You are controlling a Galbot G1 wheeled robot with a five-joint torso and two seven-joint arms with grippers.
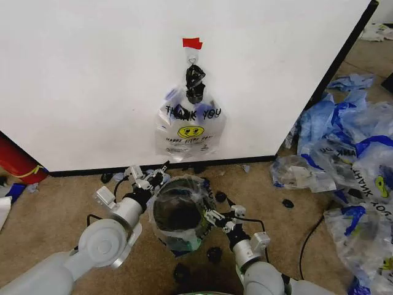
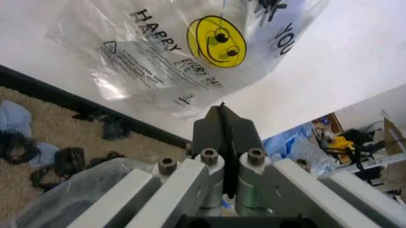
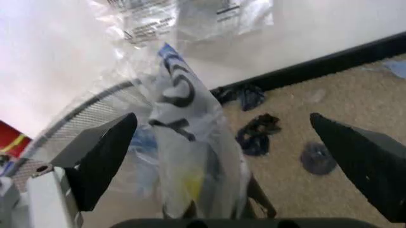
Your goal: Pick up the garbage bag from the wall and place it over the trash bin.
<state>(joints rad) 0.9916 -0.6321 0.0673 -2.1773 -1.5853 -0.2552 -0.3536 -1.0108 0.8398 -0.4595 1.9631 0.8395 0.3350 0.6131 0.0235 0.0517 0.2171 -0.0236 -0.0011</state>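
The garbage bag [image 1: 189, 126], clear with "THANK YOU" and a yellow smiley, hangs from a hook [image 1: 192, 59] under red tape [image 1: 192, 43] on the white wall [image 1: 92, 74]; its smiley [image 2: 216, 38] faces the left wrist camera. Below it stands the black mesh trash bin [image 1: 180, 216], lined with another clear bag [image 3: 190, 142]. My left gripper [image 1: 150, 178] sits at the bin's far left rim, shut [image 2: 222, 114] with nothing seen between the fingers. At the bin's right rim my right gripper [image 1: 216, 217] is wide open [image 3: 222, 118], the liner's plastic bunched between its fingers.
A heap of bluish plastic bags [image 1: 350, 160] covers the carpet on the right. Small crumpled pieces of black plastic [image 1: 287, 203] lie around the bin. A red object [image 1: 15, 161] leans at the wall's left foot, and a black cable [image 1: 310, 236] runs across the floor.
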